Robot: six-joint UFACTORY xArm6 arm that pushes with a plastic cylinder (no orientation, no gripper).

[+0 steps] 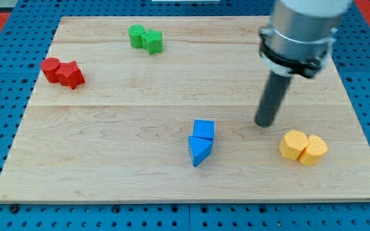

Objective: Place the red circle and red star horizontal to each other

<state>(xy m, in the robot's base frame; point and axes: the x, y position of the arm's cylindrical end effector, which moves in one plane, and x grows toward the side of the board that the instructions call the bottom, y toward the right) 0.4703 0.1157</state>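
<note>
The red circle [50,67] sits near the view's left edge of the wooden board [108,160]. The red star [71,74] touches it, just to its right and slightly lower. My tip [264,124] is far off at the view's right, on the board between the blue blocks and the yellow blocks. It touches no block.
Two green blocks [145,38] sit together at the view's top. A blue cube [203,129] and a blue triangle [198,150] sit at the lower centre. Two yellow blocks [303,147] lie at the lower right. Blue pegboard surrounds the board.
</note>
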